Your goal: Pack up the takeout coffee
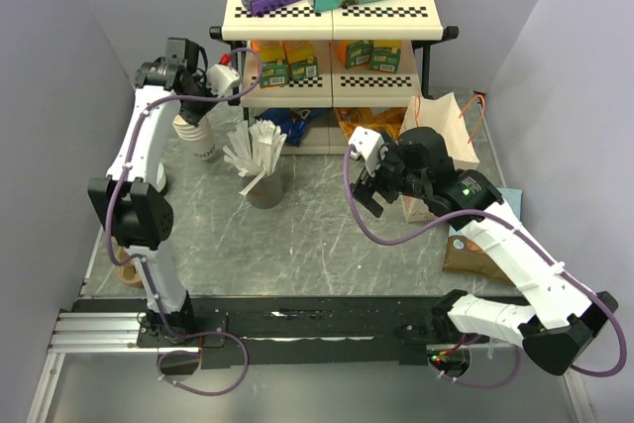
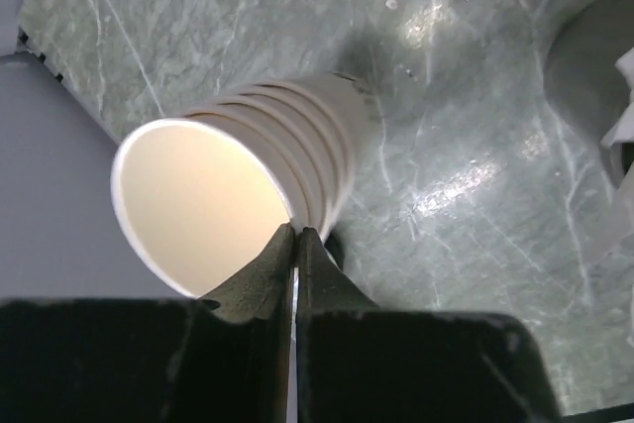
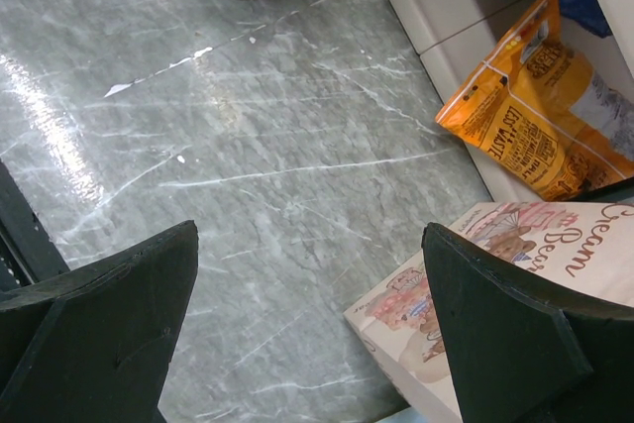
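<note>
The takeout coffee cup (image 2: 208, 195) tops a nested stack of white paper cups, its cream inside empty. The stack stands just left of the dark grey cup (image 1: 265, 188), which holds white sticks (image 1: 256, 146). The left gripper (image 2: 296, 235) has its jaws pressed together on the top cup's rim. The right gripper (image 3: 308, 233), well right of the grey cup, hangs with its jaws wide apart, holding nothing. A brown paper bag (image 1: 446, 131) stands farther right.
</note>
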`<state>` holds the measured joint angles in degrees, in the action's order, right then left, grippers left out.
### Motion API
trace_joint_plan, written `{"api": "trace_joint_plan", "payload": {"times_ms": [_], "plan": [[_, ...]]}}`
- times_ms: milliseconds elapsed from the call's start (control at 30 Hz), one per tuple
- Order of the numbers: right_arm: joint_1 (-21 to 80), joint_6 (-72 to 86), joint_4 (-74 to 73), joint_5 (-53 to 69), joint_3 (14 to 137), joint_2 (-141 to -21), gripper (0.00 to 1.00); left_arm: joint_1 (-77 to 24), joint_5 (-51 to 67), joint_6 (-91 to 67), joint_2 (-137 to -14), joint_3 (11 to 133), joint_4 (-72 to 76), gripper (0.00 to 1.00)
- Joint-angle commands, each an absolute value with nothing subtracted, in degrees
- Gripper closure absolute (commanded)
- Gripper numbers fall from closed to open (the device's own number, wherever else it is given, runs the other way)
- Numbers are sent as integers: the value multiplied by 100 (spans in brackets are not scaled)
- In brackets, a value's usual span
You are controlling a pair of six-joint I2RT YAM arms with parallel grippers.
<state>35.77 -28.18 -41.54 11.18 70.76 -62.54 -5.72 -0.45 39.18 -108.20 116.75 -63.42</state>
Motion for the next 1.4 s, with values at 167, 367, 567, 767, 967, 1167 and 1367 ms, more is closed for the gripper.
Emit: {"api": "trace_joint_plan", "payload": {"times_ms": [167, 367, 567, 767, 967, 1167, 1367], "plan": [[3612, -2804, -3902, 1064, 7040, -6117, 0, -598, -581, 3807, -10529, 11124, -5710, 99], [3604, -2804, -3841, 1037, 6970, -6117, 0, -563, -527, 3200, -11021, 12427, -6495, 99], [3604, -2804, -3815, 1046, 7014, -6161, 0, -650, -1140, 3426, -10680, 11957, -5745, 99], [3612, -2795, -3788, 1116, 6944, -6117, 0, -457, -1342, 3629, -10459, 11138, -5625, 99], [3604, -2830, -3867, 1116, 6996, -6117, 0, -684, -1607, 3526, -10774, 12010, -6429, 99], [3586, -2787, -3867, 1116, 7005, -6135, 0, -492, 390, 3097, -11010, 12412, -7528, 99], [3603, -2821, -3814, 1134, 6996, -6152, 0, -387, -1609, 3253, -10714, 11311, -5703, 99]]}}
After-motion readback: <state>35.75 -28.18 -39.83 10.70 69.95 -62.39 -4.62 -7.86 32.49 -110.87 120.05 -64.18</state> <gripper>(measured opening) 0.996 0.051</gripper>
